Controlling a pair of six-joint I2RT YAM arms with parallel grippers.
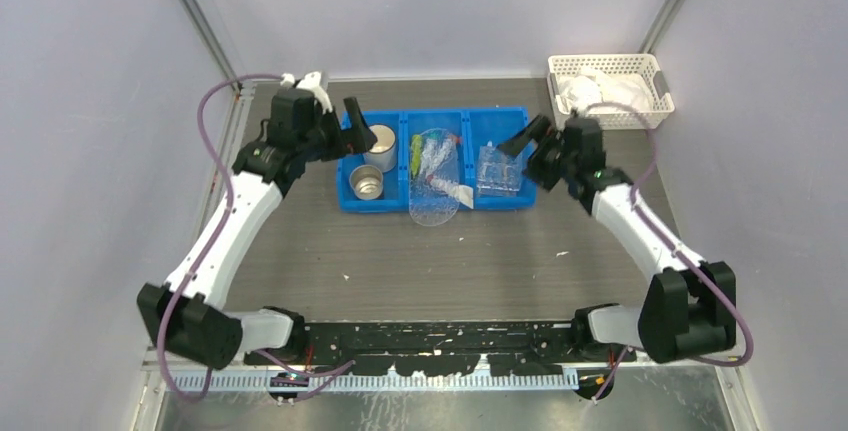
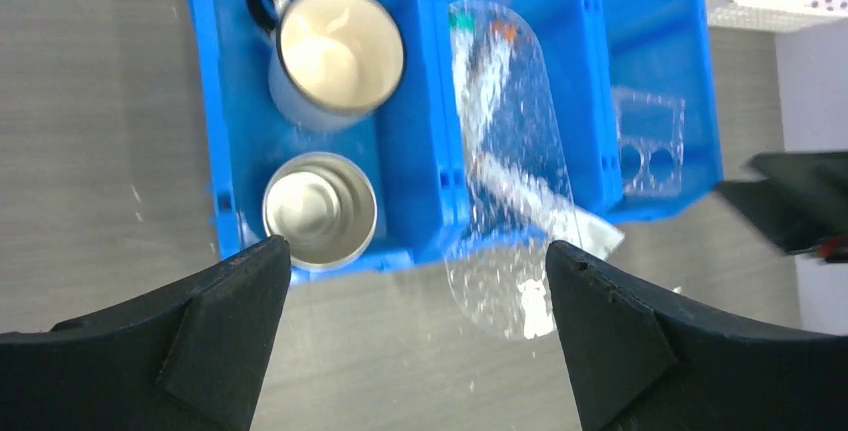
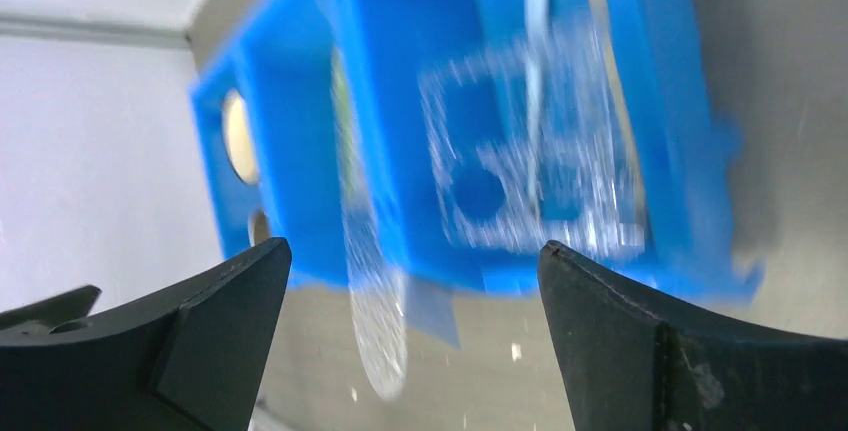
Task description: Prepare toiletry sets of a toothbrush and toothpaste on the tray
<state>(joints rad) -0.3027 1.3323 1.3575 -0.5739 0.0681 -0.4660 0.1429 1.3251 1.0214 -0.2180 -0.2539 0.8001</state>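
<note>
Top external: tray (image 1: 499,168) in middle compartment of bin (image 1: 380,207), overhanging front wall, toothpaste tubes in same one. Left gripper (image 1: 348,131) spread, empty, over mugs (image 1: 381,146). Right gripper (image 1: 530,143) spread, empty, near tray, likely to pull it out first.

The clear tray (image 1: 499,169) lies in the bin's (image 1: 380,204) middle compartment. It overhangs the middle compartment's front wall.

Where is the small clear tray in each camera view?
Top view: the clear tray lies near the centre, in the middle compartment of the blue bin.
Left wrist view: just right of centre, in the bin's middle compartment.
Right wrist view: left of centre, blurred, partly inside the bin.
Shared landmark: the blue bin; the tray is in its middle compartment in every view.
</note>
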